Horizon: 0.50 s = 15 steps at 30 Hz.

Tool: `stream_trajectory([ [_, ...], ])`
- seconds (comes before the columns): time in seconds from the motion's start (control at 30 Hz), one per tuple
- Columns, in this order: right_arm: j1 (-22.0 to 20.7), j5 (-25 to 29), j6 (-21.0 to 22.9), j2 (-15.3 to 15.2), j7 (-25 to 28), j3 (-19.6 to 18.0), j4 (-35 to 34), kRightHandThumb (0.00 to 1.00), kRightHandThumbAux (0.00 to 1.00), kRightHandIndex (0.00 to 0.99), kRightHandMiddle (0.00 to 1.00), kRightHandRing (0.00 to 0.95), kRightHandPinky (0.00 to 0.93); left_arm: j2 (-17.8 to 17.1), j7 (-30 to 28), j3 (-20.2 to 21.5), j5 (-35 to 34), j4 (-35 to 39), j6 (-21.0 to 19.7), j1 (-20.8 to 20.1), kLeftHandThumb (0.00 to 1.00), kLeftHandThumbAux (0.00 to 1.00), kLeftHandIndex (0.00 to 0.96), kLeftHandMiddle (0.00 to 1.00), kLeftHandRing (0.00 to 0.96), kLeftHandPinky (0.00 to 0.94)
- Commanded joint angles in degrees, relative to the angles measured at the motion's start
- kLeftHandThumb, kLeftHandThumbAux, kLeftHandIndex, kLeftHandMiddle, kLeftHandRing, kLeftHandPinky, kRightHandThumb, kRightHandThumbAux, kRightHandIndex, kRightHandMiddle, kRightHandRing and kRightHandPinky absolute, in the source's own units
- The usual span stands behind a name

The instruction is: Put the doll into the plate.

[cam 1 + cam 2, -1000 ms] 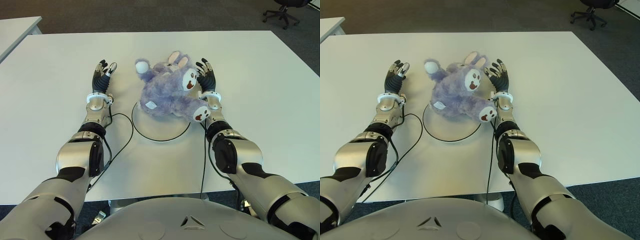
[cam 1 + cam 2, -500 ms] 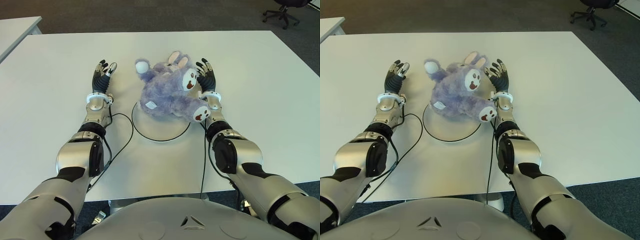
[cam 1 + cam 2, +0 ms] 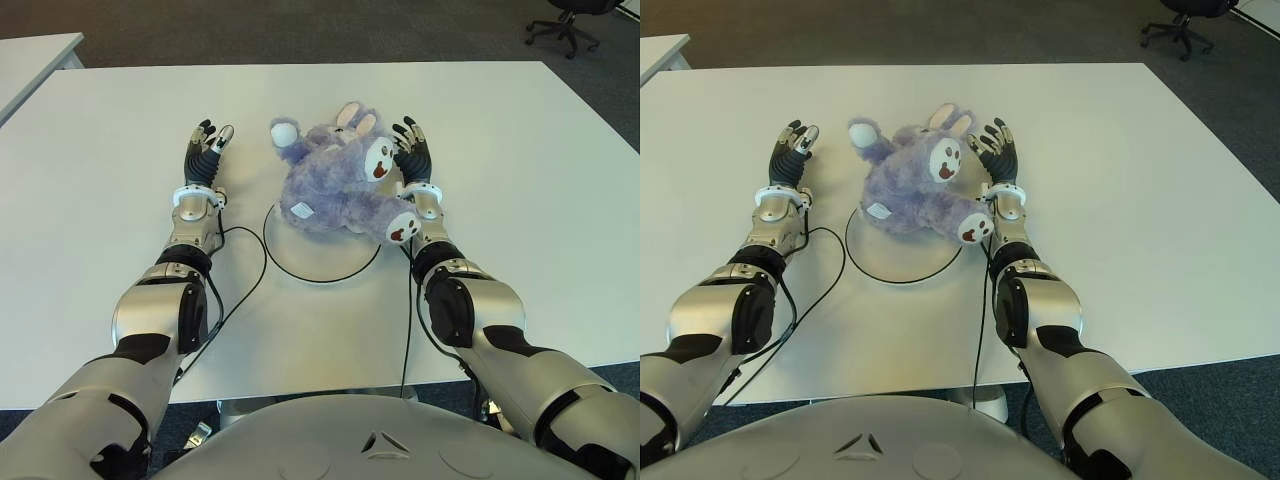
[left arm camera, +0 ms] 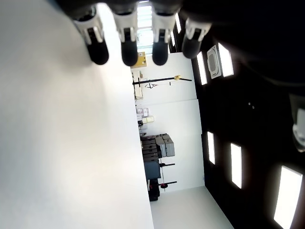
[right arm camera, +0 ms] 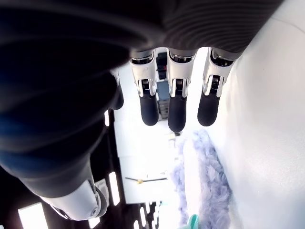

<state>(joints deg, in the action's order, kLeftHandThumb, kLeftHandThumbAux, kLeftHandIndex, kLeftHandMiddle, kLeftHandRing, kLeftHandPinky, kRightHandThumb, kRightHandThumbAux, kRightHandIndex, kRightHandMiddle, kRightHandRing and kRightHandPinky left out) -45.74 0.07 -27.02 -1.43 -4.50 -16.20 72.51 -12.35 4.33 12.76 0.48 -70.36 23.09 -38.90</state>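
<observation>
Flanking the doll (image 3: 338,188) with both palms is how I have it set up: my right hand (image 3: 413,158) shows just beside its white-soled foot, fingers released and straight, gripping nothing. My left hand (image 3: 207,152) stands apart on the other side, fingers likewise extended and empty. The doll lies partly across the far rim of the plate (image 3: 310,272), most of its body beyond the ring toward my fingertips, so I judge it needs drawing inward over the table (image 3: 520,170).

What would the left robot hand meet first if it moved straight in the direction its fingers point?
Probably nothing: ahead of the left robot hand lies only bare table. The doll sits off to its right.
</observation>
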Motion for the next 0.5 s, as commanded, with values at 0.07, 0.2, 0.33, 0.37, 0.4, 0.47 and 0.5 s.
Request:
stream_trajectory([
  [0.07,7.55,0.18,3.98,1.43,-0.19,-0.32,4.70,0.350,0.763,0.077,0.161,0.173,0.207,2.03,-0.68,0.16,-0.63,-3.79,-3.30,4.88,0.000,0.410,0.000,0.100,0.101,0.118],
  [0.2,7.57,0.17,3.98,1.40,-0.13,-0.30,4.70,0.350,0.761,0.078,0.164,0.175,0.211,2.10,-0.76,0.40,-0.87,-3.92,-3.53,4.94,0.000,0.418,0.000,0.103,0.110,0.123],
  [0.33,7.61,0.17,3.93,1.35,-0.04,-0.31,4.69,0.347,0.768,0.079,0.168,0.179,0.211,2.23,-0.94,0.69,-1.12,-3.93,-3.64,4.96,0.000,0.419,0.000,0.104,0.115,0.130],
  [0.37,7.62,0.19,3.90,1.34,-0.01,-0.33,4.69,0.347,0.768,0.079,0.168,0.179,0.210,2.28,-0.99,0.79,-1.21,-3.93,-3.63,4.97,0.000,0.419,0.000,0.104,0.115,0.129],
  [0.4,7.62,0.21,3.88,1.34,0.00,-0.34,4.69,0.348,0.772,0.079,0.169,0.178,0.206,2.30,-1.02,0.86,-1.25,-3.94,-3.62,4.98,0.000,0.420,0.000,0.107,0.118,0.126],
  [0.47,7.61,0.25,3.87,1.34,0.04,-0.38,4.69,0.349,0.773,0.080,0.167,0.174,0.199,2.34,-1.04,0.99,-1.36,-3.97,-3.61,4.99,0.000,0.420,0.000,0.110,0.121,0.126],
  [0.5,7.63,0.26,3.85,1.35,0.06,-0.39,4.69,0.349,0.774,0.080,0.167,0.173,0.197,2.35,-1.04,0.99,-1.40,-3.97,-3.58,5.02,0.000,0.420,0.000,0.111,0.121,0.127],
])
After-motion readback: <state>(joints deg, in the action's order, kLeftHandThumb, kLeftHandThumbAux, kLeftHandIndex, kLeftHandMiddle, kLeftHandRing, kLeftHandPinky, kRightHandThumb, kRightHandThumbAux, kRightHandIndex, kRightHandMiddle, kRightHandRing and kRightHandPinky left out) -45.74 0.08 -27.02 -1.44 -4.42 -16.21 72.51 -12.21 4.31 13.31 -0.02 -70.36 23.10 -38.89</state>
